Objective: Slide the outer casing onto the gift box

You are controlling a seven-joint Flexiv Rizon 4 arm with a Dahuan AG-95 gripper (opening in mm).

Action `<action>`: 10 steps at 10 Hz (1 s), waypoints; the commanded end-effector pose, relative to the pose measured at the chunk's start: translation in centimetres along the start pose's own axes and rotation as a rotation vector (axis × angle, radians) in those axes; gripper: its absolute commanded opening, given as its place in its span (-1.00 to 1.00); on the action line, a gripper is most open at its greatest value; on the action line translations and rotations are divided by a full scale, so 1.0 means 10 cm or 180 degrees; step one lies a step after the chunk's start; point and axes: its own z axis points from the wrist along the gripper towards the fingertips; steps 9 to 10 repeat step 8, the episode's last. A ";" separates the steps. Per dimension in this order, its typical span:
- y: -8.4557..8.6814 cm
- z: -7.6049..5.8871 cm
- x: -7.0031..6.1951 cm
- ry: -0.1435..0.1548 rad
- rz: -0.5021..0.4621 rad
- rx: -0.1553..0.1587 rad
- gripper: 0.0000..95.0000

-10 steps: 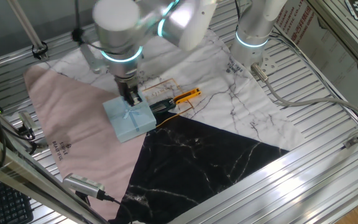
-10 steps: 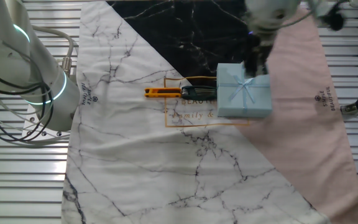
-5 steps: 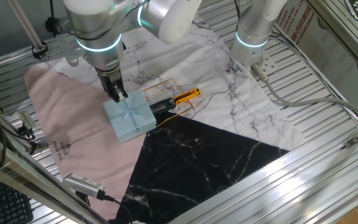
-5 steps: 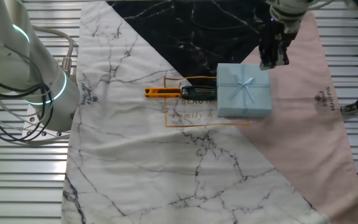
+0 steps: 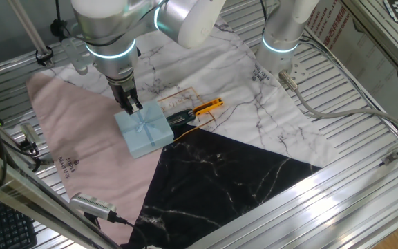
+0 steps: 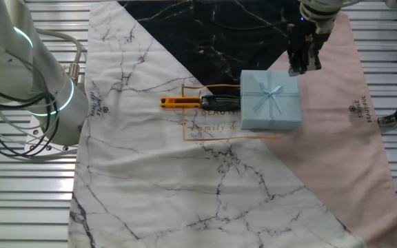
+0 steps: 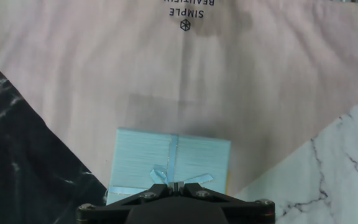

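The outer casing [image 5: 144, 131] is a pale blue square sleeve with a ribbon cross and bow. It lies flat where the pink, white and black cloths meet, and shows in the other fixed view [image 6: 271, 100] and the hand view [image 7: 169, 158]. The gift box's dark teal sides and orange-red piece are hidden. My gripper [image 5: 131, 105] hangs well above the casing's far edge on the pink-cloth side, also seen in the other fixed view [image 6: 300, 65]. In the hand view its fingertips [image 7: 176, 185] are pressed together with nothing between them.
A black tool with a yellow-orange handle [image 5: 197, 108] lies against the casing's side on the white marble cloth [image 6: 185, 179]. A second robot arm's base [image 5: 282, 34] stands at the back. Metal frame rails [image 5: 365, 166] border the table.
Over the last second my gripper moved off the casing's top toward the pink cloth side and lifted slightly. The casing has stayed in place.
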 end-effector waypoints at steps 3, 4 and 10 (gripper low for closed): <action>0.00 -0.01 0.00 -0.0005 -0.0067 -0.0020 -1.00; 0.00 -0.01 0.00 -0.0005 -0.0075 -0.0026 -1.00; 0.00 0.00 0.00 -0.0002 -0.0101 -0.0038 -1.00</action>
